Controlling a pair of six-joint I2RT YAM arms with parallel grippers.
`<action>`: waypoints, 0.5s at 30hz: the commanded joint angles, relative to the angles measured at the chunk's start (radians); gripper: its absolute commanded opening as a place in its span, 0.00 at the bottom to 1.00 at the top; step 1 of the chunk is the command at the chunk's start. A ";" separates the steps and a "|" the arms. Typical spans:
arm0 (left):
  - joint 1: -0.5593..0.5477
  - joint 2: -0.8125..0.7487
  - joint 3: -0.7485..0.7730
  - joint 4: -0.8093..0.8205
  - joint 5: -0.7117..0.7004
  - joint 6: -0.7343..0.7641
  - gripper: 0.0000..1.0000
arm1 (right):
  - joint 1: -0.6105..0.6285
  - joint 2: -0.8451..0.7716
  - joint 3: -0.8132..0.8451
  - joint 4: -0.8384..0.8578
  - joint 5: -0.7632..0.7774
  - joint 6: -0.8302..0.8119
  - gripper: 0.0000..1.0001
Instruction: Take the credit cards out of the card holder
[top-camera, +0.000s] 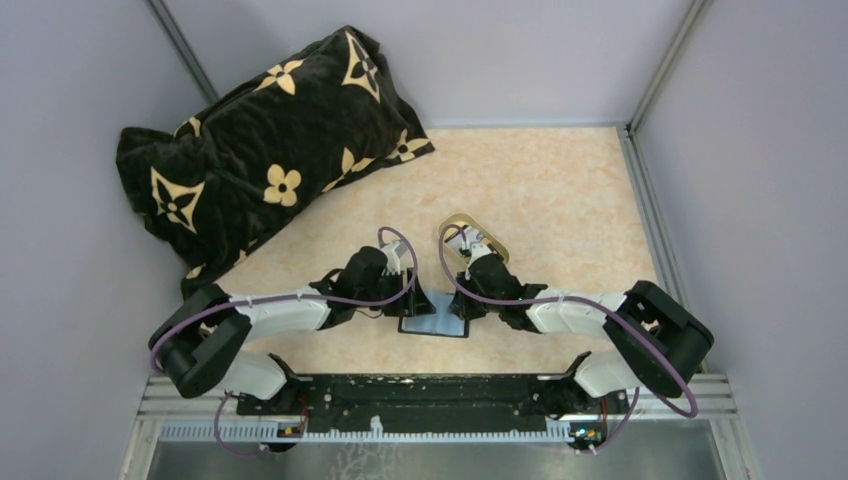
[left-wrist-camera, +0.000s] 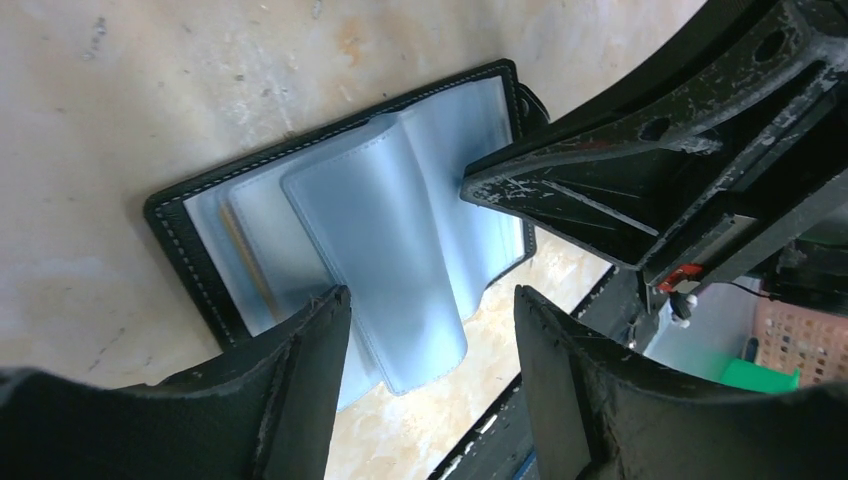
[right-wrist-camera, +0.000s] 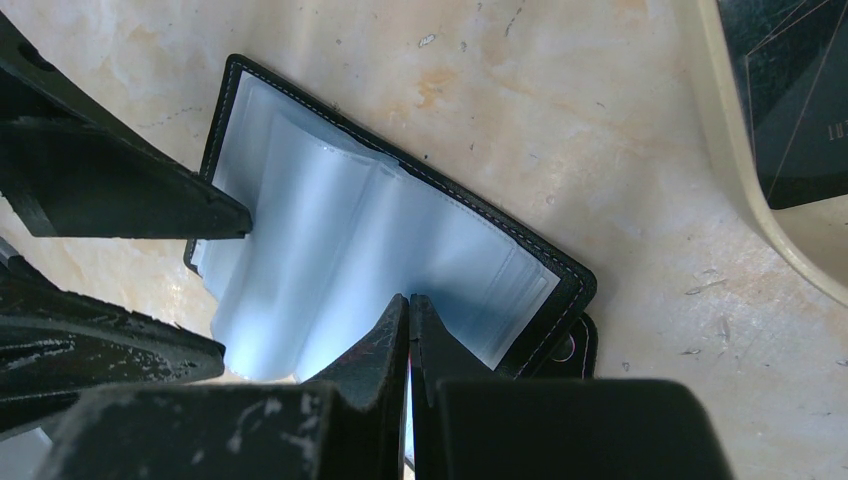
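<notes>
The card holder (top-camera: 437, 325) lies open on the table between my two grippers, black rim (left-wrist-camera: 190, 250) round pale blue plastic sleeves (left-wrist-camera: 400, 230). My left gripper (left-wrist-camera: 430, 300) is open, its fingers either side of a raised sleeve leaf, touching nothing I can see. My right gripper (right-wrist-camera: 408, 300) is shut, its tips pressed on the sleeves near the holder's snap end (right-wrist-camera: 560, 270); it also shows in the left wrist view (left-wrist-camera: 468, 187). A whitish credit card (right-wrist-camera: 515, 290) shows faintly inside a sleeve. A thin yellowish edge (left-wrist-camera: 238, 250) shows in another. Some cards are already out.
A gold-rimmed oval tray (top-camera: 478, 233) with dark and whitish cards inside sits just beyond the right gripper, also in the right wrist view (right-wrist-camera: 720, 150). A big black flowered pillow (top-camera: 260, 150) lies at the back left. Grey walls stand on three sides.
</notes>
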 joint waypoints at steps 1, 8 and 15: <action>0.002 0.023 -0.019 0.123 0.090 -0.043 0.67 | 0.012 0.001 -0.018 -0.025 0.009 0.000 0.00; 0.002 0.014 -0.023 0.206 0.121 -0.077 0.67 | 0.013 0.003 -0.019 -0.021 0.006 0.000 0.00; 0.000 0.074 0.011 0.255 0.146 -0.088 0.68 | 0.012 -0.068 -0.019 -0.041 0.001 -0.001 0.00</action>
